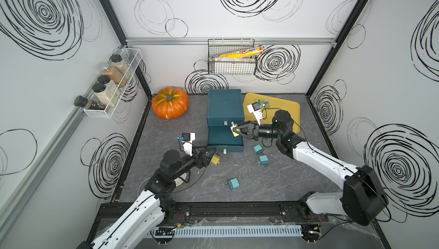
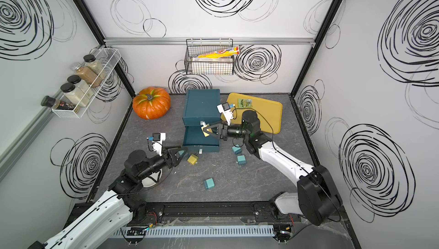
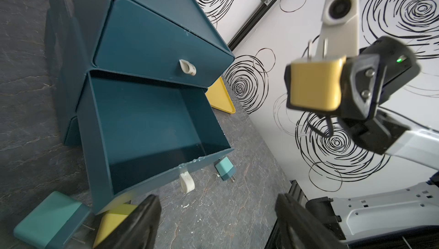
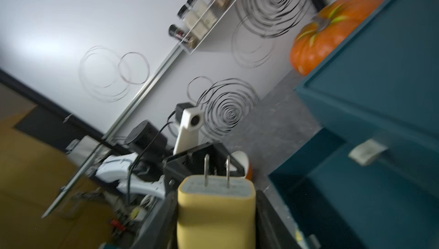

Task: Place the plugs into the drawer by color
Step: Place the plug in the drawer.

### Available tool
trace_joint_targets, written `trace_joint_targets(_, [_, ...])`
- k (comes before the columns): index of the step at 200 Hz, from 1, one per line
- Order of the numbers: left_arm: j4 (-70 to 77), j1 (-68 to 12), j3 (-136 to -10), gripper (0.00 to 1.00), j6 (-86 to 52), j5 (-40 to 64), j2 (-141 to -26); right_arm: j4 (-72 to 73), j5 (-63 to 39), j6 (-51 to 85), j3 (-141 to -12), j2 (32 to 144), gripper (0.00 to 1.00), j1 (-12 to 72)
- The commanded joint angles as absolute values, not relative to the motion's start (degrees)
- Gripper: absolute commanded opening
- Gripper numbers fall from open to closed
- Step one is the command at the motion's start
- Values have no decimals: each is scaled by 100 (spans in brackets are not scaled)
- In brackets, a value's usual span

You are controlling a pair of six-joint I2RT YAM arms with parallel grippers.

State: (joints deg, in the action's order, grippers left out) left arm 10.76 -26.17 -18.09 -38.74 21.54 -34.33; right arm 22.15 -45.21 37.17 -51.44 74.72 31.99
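Note:
The dark teal drawer cabinet (image 1: pixel 225 107) stands mid-table. One drawer (image 3: pixel 152 126), below the shut top one, is pulled out, and nothing shows inside it. My right gripper (image 1: pixel 234 130) is shut on a yellow plug (image 4: pixel 216 207), prongs pointing away, held above the open drawer's right side. My left gripper (image 3: pixel 217 219) is open and well above the table, near the open drawer's front left corner. Below its fingers lie a second yellow plug (image 1: pixel 215 159) and a teal plug (image 3: pixel 47 219). More teal plugs lie on the table (image 1: pixel 257 149), (image 1: pixel 263 159), (image 1: pixel 234 183).
An orange pumpkin (image 1: pixel 170 103) sits at the back left. A flat yellow tray (image 1: pixel 285 107) lies right of the cabinet, behind my right arm. A white bowl (image 1: pixel 180 180) shows under my left arm. A wire basket (image 1: pixel 231 65) and a spice rack (image 1: pixel 114 86) hang on the walls.

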Motion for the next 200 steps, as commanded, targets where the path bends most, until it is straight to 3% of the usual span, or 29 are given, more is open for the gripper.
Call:
trace_joint_targets(1, [1232, -2579, -1789, 83, -3762, 2114, -3495, -744, -2172, 1979, -5447, 7425, 13, 3242])
trace_joint_targets(65, [989, -2580, -1819, 83, -3696, 1828, -3521, -2141, 488, 1791, -6600, 8512, 11, 4505])
trace_joint_targets(140, [947, -2582, -1841, 83, -3656, 1762, -3717, -3457, 1417, 1859, -8049, 10081, 12, 4958])
trace_joint_targets(200, [907, -2578, -1826, 83, -3661, 1712, -3617, -3964, 1276, 1874, -8779, 10930, 13, 4981])
